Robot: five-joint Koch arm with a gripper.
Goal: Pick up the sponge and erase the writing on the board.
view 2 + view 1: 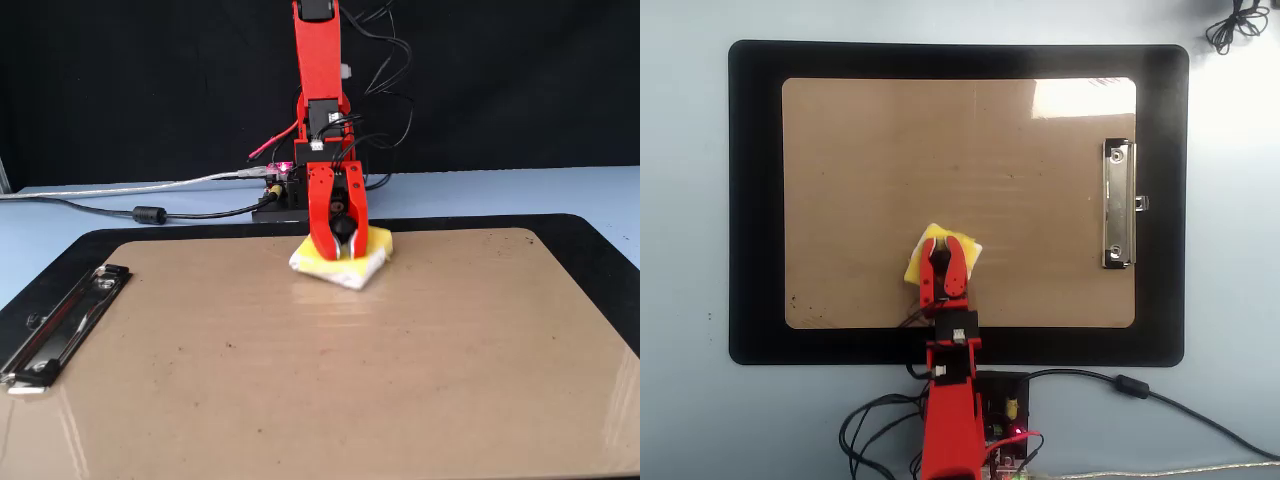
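Note:
The yellow sponge (916, 263) lies on the tan board (890, 160), near the board's bottom edge in the overhead view. In the fixed view the sponge (375, 245) sits at the board's (350, 380) far edge, slightly tilted, with its white edge layer showing. My red gripper (945, 246) stands over it, and its jaws are closed on the sponge. No drawn strokes show on the board. Only a few dark specks (795, 300) lie scattered across it.
The silver clip (1118, 205) is at the board's right end in the overhead view and at the left in the fixed view (60, 325). A black mat (755, 200) lies under the board. The arm's base electronics (1005, 410) and cables lie beyond the mat.

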